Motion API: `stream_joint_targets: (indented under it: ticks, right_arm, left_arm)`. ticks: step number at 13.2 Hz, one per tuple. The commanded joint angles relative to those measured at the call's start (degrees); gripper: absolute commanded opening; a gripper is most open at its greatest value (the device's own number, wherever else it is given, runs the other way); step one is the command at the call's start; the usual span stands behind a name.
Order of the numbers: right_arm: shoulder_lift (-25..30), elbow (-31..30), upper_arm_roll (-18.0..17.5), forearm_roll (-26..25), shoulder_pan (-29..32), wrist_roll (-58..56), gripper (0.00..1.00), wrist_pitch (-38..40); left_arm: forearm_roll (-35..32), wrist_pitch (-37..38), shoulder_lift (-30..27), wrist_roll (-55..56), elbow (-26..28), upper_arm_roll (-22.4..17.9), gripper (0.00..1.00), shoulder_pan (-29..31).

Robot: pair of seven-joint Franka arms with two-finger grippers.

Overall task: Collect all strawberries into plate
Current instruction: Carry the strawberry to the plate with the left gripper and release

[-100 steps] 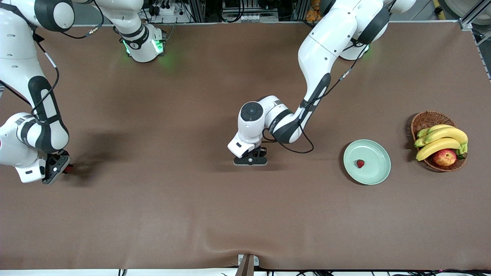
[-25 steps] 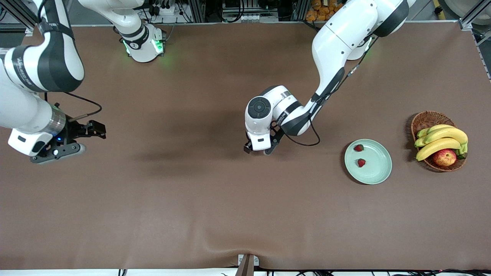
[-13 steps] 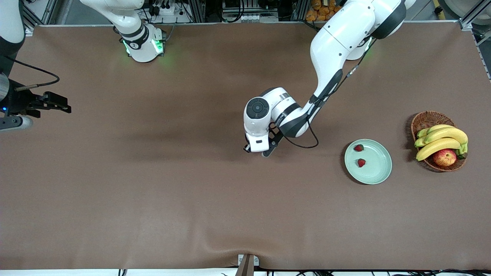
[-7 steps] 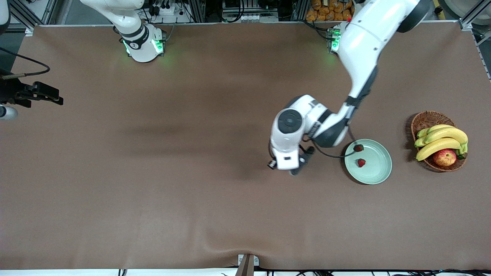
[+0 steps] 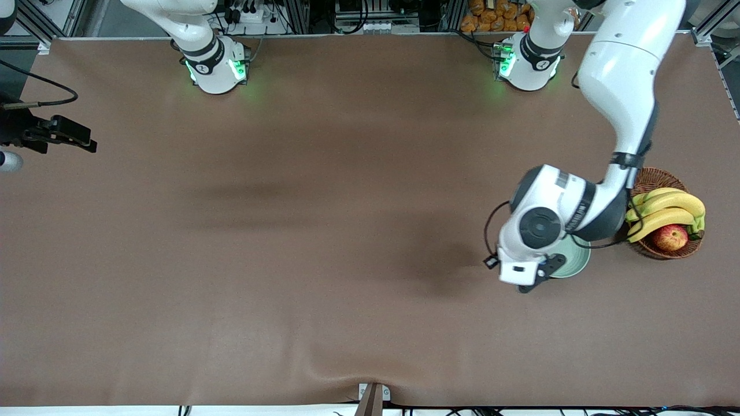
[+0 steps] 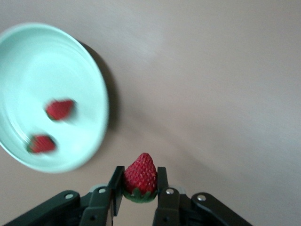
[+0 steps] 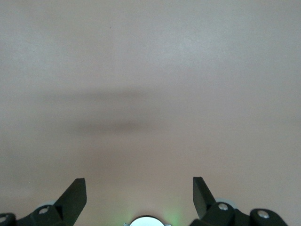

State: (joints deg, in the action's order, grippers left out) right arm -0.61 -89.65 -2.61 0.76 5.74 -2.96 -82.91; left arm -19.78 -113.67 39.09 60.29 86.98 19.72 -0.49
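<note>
My left gripper (image 6: 139, 172) is shut on a red strawberry (image 6: 140, 175) with a green cap and holds it in the air just off the rim of the mint-green plate (image 6: 56, 61). Two more strawberries (image 6: 59, 109) (image 6: 41, 143) lie in the plate. In the front view the left gripper (image 5: 535, 278) and wrist cover most of the plate (image 5: 578, 260), and all three berries are hidden there. My right gripper (image 7: 138, 186) is open and empty over bare table at the right arm's end, at the edge of the front view (image 5: 6, 162), where that arm waits.
A brown wicker basket (image 5: 647, 176) with bananas (image 5: 670, 203) and a red-yellow apple (image 5: 670, 237) stands right beside the plate, toward the left arm's end. The left arm's forearm passes over the basket's rim. A brown mat covers the table.
My left arm has swung from the table's middle to the plate, carrying the strawberry. My right gripper has risen high at its end of the table.
</note>
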Motion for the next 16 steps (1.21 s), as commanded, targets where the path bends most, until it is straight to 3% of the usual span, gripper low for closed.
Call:
stream_joint_targets:
  ticks: [1, 7, 8, 10, 12, 13, 16]
  right_arm:
    - [0.7, -0.3, -0.2, 0.3, 0.3, 0.8, 1.00, 0.4]
    - [0.7, -0.3, -0.2, 0.3, 0.3, 0.7, 1.00, 0.5]
    - [0.8, -0.3, -0.3, 0.3, 0.2, 0.4, 1.00, 0.5]
    - [1.0, -0.3, -0.4, 0.4, -0.8, 0.3, 1.00, 0.5]
    - [1.3, -0.4, -0.4, 0.4, -2.2, 0.3, 1.00, 0.5]
    - [1.3, -0.4, -0.4, 0.4, -2.2, 0.2, 1.00, 0.4]
    - [1.6, -0.7, -0.5, 0.4, -2.7, 0.0, 1.00, 0.6]
  left_arm:
    - [-2.9, 0.5, -1.9, -5.2, 4.2, 0.4, 0.00, 4.7]
    - [-3.7, -0.4, -1.1, -14.6, 5.7, 0.3, 0.01, 13.4]
    - [-3.6, -0.7, -0.9, -16.4, 5.8, 0.7, 0.11, 15.2]
    - [-2.9, -0.7, -0.8, -16.9, 5.7, 0.8, 0.42, 15.1]
    - [-2.6, -0.7, -0.5, -16.4, 5.3, 0.8, 0.88, 15.0]
    - [-2.3, -0.7, -0.7, -16.2, 5.0, 0.8, 1.00, 15.0]
    - [1.3, -0.3, -1.2, -16.1, 1.0, 0.9, 1.00, 14.4]
